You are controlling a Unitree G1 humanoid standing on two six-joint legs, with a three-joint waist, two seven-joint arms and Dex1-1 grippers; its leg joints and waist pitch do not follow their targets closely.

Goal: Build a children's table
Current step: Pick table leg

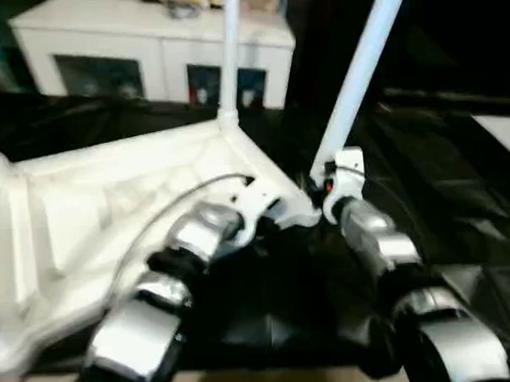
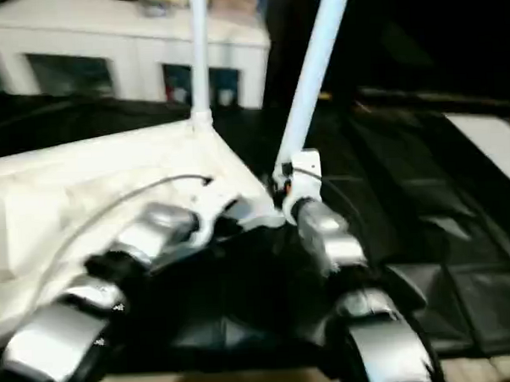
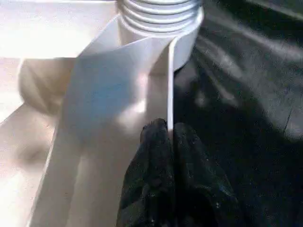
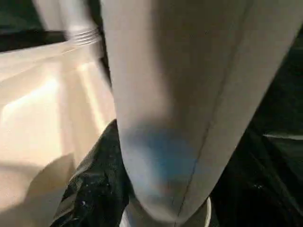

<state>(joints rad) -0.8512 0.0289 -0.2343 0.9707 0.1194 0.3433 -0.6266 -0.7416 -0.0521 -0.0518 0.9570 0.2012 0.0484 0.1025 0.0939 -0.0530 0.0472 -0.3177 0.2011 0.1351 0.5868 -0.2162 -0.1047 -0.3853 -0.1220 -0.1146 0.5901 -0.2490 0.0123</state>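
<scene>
A: What does the children's table [image 1: 112, 206] look like?

B: All white plastic, lying upside down on the black-covered tabletop [image 1: 458, 199], so its hollow underside with raised ribs faces up. It takes up the left and middle of the head views, one corner pointing toward the robot.

A: Any legs on it?

B: One long tube leg [image 1: 230, 48] stands upright in the far corner socket, its threaded collar visible in the right wrist view. A second leg [image 1: 364, 63] rises tilted from the near corner, leaning away to the right, a pale tapered tube.

A: Where is the left gripper [image 3: 169, 137]?

B: At the near corner of the top. Its jaws are pinched nearly closed on the thin white edge wall of the table, which runs straight between the two black fingers [image 3: 199, 179] in the wrist view.

A: And the right gripper [image 1: 327, 188]?

B: At the foot of the tilted leg, just beside the near corner socket. Its jaws stand about half wide, closed around the tube; in the right wrist view the leg passes right against a black finger [image 4: 94, 179].

A: What else is around?

B: A white cabinet [image 1: 147, 43] with glass doors stands behind the tabletop. The robot's silver forearms reach in from the bottom edge of the head views.
</scene>
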